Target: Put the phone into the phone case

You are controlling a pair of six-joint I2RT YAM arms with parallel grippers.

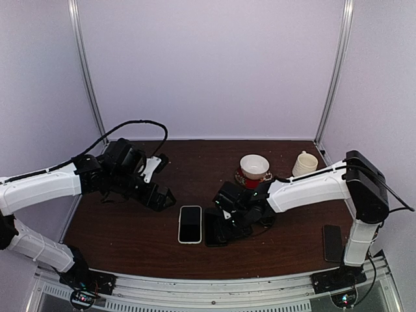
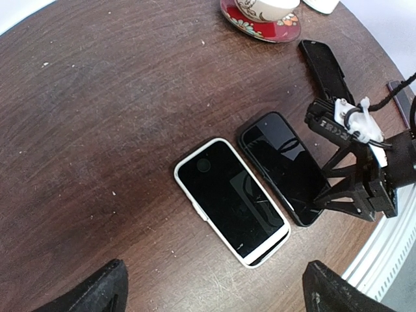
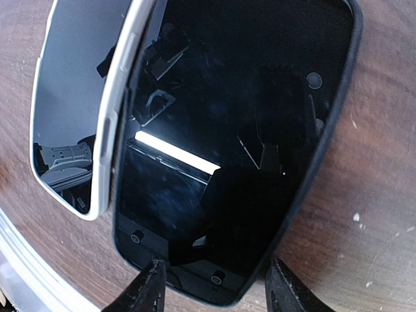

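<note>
So far: phone [image 3: 227, 130] looks seated in black case [image 3: 317, 140]
Remaining: maybe press edges home
Right gripper [image 3: 216, 289]: half-open above it
Left gripper [image 2: 211, 289]: wide, empty

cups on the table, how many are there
2. A white cup sits on the red saucer mid-table; a cream cup is near the back right corner. None seems hidden.

Your overhead view is evenly lit and sharp, the pale walls [image 1: 214, 65] bright against the dark table [image 1: 117, 234]. The left wrist view bows at its edges, with white washout in the upper corners. In the right wrist view, a bright strip of glare crosses the black phone [image 3: 260, 84], close and slightly soft.
</note>
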